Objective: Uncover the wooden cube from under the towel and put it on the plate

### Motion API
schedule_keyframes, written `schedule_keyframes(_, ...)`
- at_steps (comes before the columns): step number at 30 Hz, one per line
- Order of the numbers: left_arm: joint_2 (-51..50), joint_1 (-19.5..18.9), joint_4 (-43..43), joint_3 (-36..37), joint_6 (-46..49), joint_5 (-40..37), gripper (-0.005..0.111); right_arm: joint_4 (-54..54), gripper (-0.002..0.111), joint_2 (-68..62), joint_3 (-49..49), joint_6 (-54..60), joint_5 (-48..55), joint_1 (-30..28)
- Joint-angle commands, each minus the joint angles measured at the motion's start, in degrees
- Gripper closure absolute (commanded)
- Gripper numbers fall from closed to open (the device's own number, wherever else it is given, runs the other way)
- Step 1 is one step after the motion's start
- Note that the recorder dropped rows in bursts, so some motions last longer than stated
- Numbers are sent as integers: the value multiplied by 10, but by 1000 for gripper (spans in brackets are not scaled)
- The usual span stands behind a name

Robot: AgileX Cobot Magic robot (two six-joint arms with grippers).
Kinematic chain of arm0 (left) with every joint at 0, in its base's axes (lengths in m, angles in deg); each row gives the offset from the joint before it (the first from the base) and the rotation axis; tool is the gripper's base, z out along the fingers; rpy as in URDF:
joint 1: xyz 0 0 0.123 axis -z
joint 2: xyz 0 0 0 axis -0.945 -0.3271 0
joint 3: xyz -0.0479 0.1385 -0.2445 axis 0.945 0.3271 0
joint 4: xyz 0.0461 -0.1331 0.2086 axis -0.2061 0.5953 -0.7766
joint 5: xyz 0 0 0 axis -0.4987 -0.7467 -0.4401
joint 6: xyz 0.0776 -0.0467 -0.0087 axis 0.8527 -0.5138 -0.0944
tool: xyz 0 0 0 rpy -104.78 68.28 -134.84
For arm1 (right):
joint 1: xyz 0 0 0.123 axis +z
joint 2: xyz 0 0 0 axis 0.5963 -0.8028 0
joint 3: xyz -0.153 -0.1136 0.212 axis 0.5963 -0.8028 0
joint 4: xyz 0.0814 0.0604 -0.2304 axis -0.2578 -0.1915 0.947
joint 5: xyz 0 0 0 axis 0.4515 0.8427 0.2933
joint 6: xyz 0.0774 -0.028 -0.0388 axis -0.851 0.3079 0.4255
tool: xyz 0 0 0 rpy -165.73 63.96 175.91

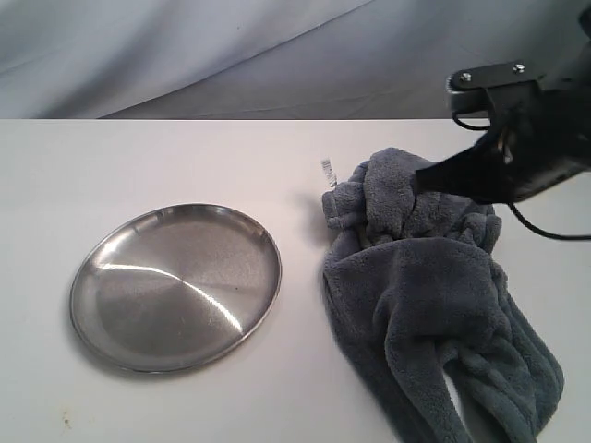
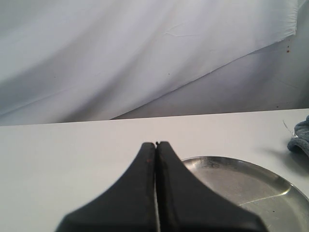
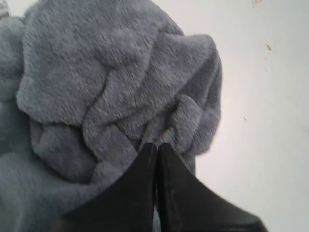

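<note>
Jaws pressed together, the right claw [image 3: 155,145] moves above the fluffy blue-gray towel [image 3: 106,82], to bare the pale wooden cube presumably hidden beneath it.

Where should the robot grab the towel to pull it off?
Pinch the puffy ridge of folds at the bunched far end of the towel, coming down from above. There the cloth stands up in thick wrinkles that are easy to pinch; elsewhere it lies flatter. The right gripper is above that spot, but its jaws are shut, so it would likely need to open first.
</note>
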Motion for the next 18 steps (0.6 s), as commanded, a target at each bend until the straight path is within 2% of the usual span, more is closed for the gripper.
schedule_keyframes(1,2,3,1,3,-1,1,107,-83,108,-96,121,66,42,-4)
schedule_keyframes(8,2,3,1,3,-1,1,107,-199,108,-198,297,146,104,28)
schedule_keyframes(14,2,3,1,3,-1,1,107,-300,108,-244,392,239,120,88)
schedule_keyframes(18,2,3,1,3,-1,1,107,-368,108,-257,419,309,130,124)
